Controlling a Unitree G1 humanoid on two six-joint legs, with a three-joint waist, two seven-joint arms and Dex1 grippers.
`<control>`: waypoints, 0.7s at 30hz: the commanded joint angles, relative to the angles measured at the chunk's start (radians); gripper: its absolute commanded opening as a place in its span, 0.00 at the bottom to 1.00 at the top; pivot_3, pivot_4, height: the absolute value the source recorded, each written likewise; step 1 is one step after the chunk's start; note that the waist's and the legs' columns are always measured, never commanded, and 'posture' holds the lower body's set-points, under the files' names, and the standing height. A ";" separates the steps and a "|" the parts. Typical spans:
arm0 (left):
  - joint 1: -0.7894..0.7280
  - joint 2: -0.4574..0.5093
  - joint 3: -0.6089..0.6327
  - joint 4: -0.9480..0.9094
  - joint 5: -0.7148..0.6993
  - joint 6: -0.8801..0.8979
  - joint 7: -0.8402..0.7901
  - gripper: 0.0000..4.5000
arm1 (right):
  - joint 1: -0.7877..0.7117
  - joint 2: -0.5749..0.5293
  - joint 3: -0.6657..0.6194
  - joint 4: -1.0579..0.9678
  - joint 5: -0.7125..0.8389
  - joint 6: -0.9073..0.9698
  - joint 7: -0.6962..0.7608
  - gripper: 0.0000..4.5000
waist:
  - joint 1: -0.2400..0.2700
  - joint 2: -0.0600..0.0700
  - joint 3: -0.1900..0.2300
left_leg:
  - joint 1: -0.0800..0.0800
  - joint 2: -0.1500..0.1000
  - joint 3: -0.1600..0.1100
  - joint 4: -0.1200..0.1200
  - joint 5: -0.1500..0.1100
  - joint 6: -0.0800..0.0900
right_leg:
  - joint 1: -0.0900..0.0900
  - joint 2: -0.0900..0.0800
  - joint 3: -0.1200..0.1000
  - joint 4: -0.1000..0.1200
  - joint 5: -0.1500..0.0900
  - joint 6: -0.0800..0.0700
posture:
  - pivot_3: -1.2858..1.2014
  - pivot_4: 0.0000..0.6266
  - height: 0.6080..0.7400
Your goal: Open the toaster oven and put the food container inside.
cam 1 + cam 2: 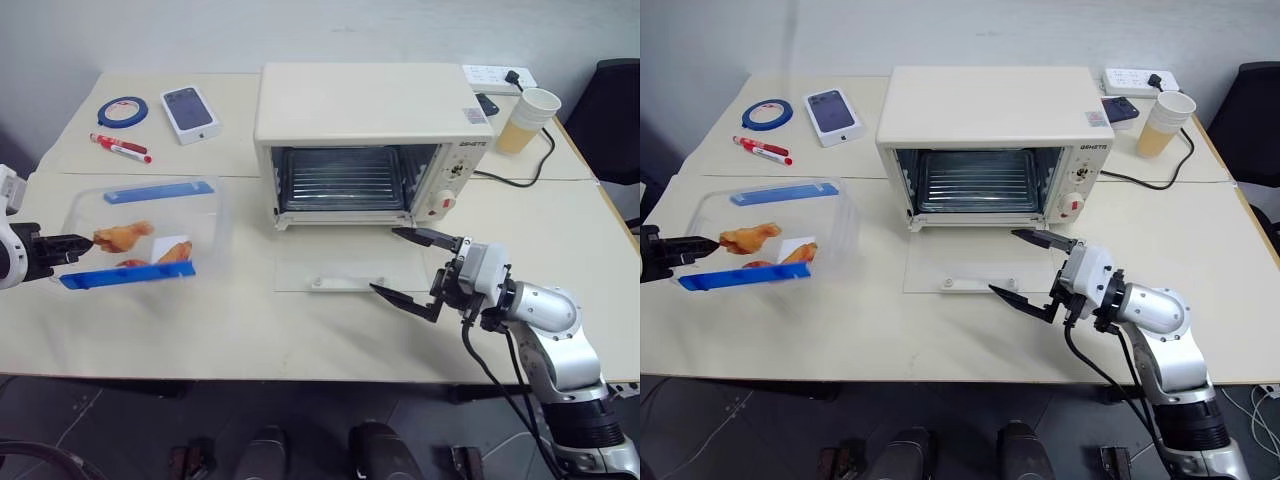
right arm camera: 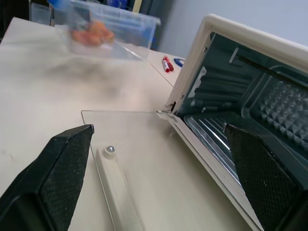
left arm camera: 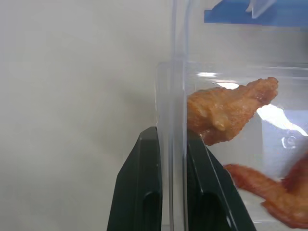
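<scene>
Out on the far left, the left gripper (image 1: 88, 242) is clamped on the near end wall of the food container (image 1: 150, 215), one finger (image 3: 144, 187) outside the clear wall and one inside, right by the orange-brown pieces; the box sits tilted over the left part of the table (image 1: 200, 330), blue clips on both long sides, well apart from the oven; behind it on the table lie a blue tape ring (image 1: 123, 110), a red marker (image 1: 120, 148) and a white phone box (image 1: 189, 112); centre stage, the toaster oven (image 1: 370, 140) stands with its glass door (image 1: 350, 268) dropped flat, wire rack showing; to the right, the right gripper (image 1: 412, 263) hovers just above the door's right edge, jaws spread wide and empty; far right at the back, a paper cup (image 1: 528, 120) and a power strip (image 1: 498, 76).
</scene>
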 commanded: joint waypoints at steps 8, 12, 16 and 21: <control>-0.161 -0.332 -0.121 -0.172 -0.097 0.006 0.263 0.04 | 0.178 -0.074 -0.185 -0.051 0.001 -0.018 -0.047 1.00 | -0.006 0.000 0.000 | -0.001 -0.001 0.002 0.001 0.000 0.001 | -0.001 0.001 0.000 0.004 0.000 0.000 | 0.52 0.24 1.00; -0.214 -0.488 -0.137 -0.164 -0.067 0.006 0.391 0.04 | 0.234 -0.072 -0.212 -0.099 0.003 -0.010 -0.080 1.00 | -0.006 -0.001 0.001 | -0.001 0.001 0.005 0.002 0.000 0.001 | -0.001 0.004 0.000 0.004 0.000 0.000 | 0.52 0.24 1.00; -0.282 -0.641 -0.131 -0.141 -0.048 0.006 0.498 0.04 | 0.278 -0.053 -0.210 -0.148 0.001 -0.002 -0.118 1.00 | -0.002 -0.001 0.001 | -0.001 0.001 0.005 0.004 0.000 0.001 | -0.001 0.004 0.000 0.005 0.000 0.000 | 0.52 0.24 1.00; -0.324 -0.725 -0.163 -0.119 -0.051 0.006 0.562 0.04 | 0.302 -0.038 -0.200 -0.181 -0.003 0.001 -0.157 1.00 | 0.010 -0.001 0.001 | -0.001 0.000 0.004 0.007 0.000 0.001 | -0.001 0.004 0.000 0.005 0.000 0.000 | 0.52 0.24 1.00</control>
